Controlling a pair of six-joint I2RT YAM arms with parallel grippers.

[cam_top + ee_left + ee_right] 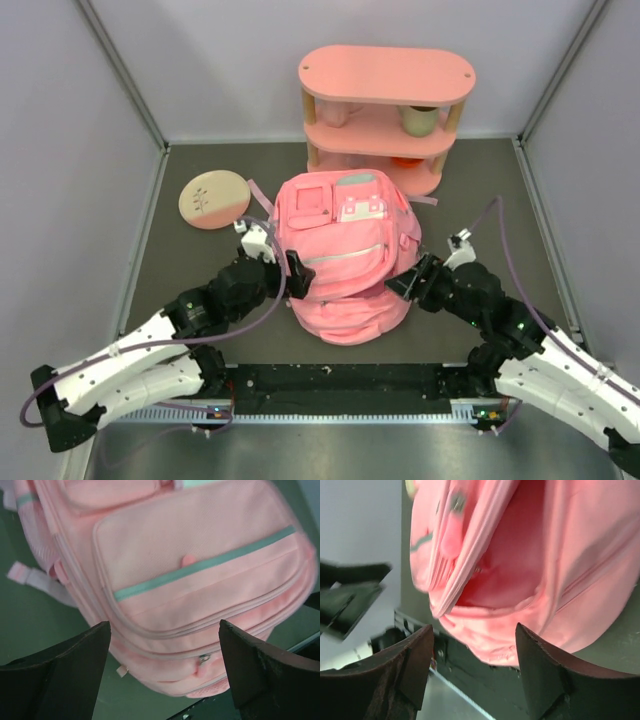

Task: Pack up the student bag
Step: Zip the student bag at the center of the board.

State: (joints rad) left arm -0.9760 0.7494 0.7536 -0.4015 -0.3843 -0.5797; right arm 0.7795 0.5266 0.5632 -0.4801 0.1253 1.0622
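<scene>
While student bag (pixel 345 268) lies front-up, L gripper (pixel 164 628), R gripper (pixel 473 629) spread; contents hidden.

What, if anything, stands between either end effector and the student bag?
Nothing visible. The left end effector and the right end effector sit at opposite sides of the student bag, jaws open, and each wrist view shows only bag fabric directly ahead.

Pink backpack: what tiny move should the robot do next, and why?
Probably the right hand should nudge forward and pinch the loose fold of the backpack. Both it and the left hand are open and hold nothing, one on each side of the backpack. The right wrist view shows a darker gap behind that fold, likely the opening.
</scene>
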